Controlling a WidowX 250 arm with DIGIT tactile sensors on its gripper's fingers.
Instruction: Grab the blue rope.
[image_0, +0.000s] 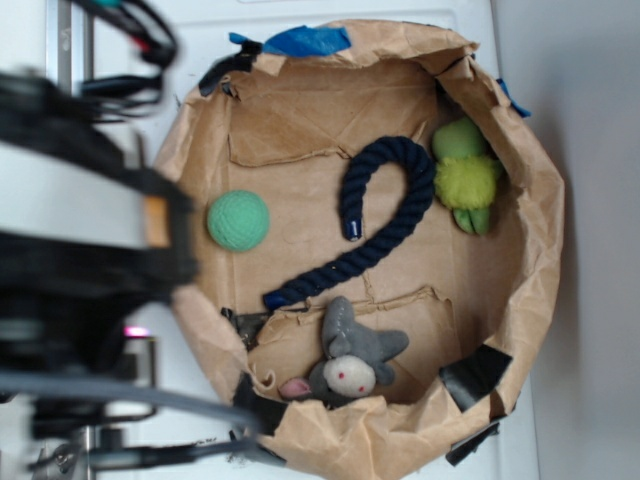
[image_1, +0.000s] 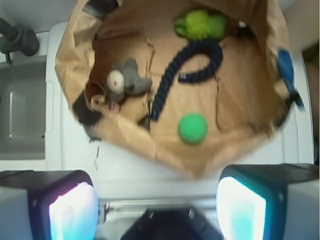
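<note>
Navy blue rope (image_1: 186, 70) lies well beyond the tool (image_1: 157, 205).

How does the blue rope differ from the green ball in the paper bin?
The blue rope is dark navy, long and bent into a hook; the green ball is light green, round and compact. The rope's surface is thick twisted strands, while the ball's looks knitted. The rope spans the bin's middle; the ball sits alone near one side. Both lie loose on the brown paper floor.
</note>
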